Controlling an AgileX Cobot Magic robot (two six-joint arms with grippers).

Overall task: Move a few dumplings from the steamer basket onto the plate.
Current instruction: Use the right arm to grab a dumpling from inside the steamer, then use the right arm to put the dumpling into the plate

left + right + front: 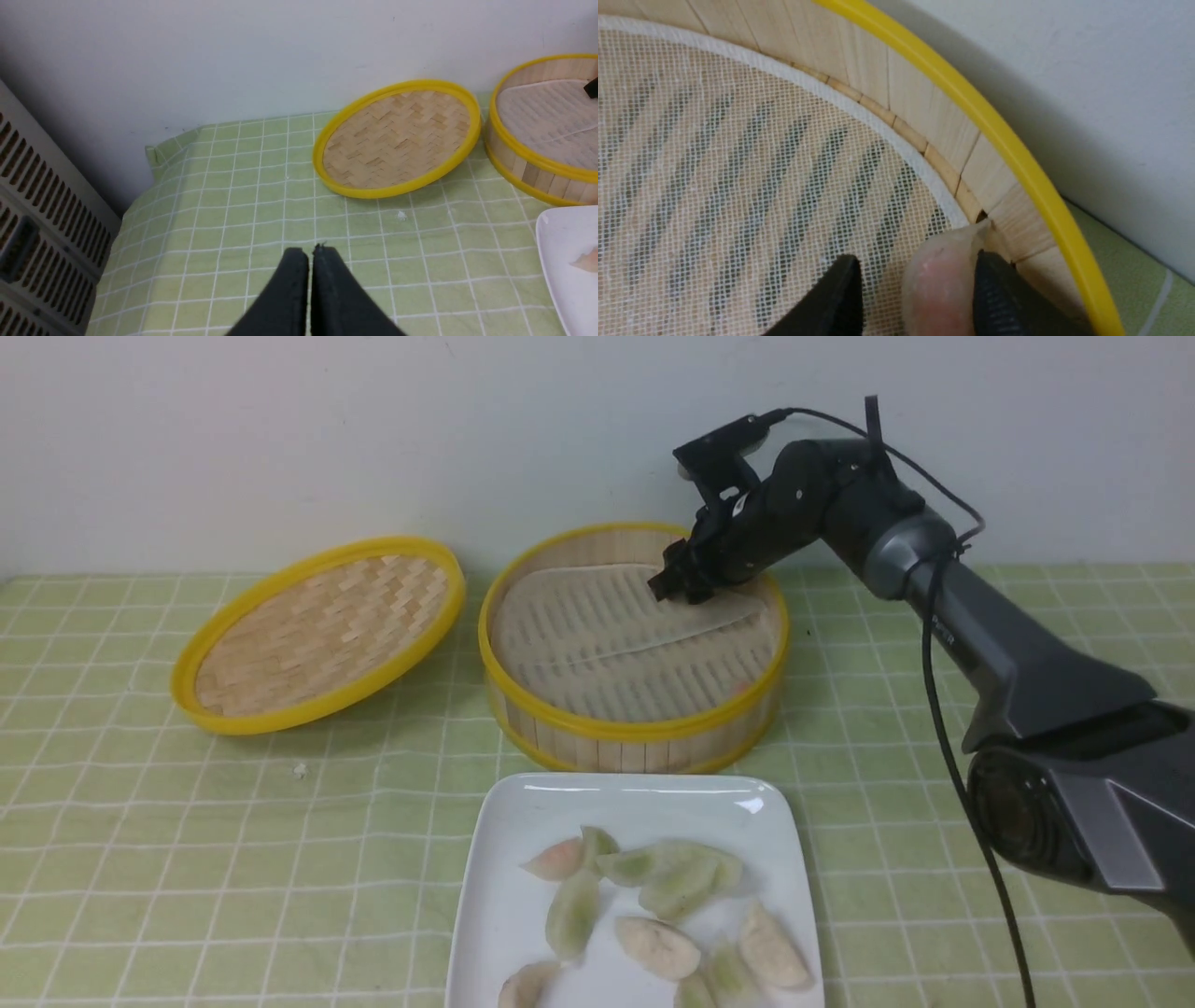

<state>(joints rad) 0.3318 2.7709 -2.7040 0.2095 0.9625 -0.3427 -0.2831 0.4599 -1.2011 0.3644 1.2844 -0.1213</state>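
Pinkish dumpling point(936, 280) looks like one of the last in the steamer basket point(635, 728) near the back edge. The right gripper point(674, 581) straddles it, jaws open, not squeezing yet. The plate point(504, 859) at the front edge holds plenty of dumplings point(658, 947), so it's basically done. The left gripper point(310, 252) is closed and empty.

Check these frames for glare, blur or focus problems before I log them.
Front view: white glare on the plate along its far rim; soft shadow under the woven lid. Right wrist view: mesh liner sharp, pinkish dumpling and right gripper near the lens soft. Left wrist view: left gripper dark and featureless, checked cloth clear.
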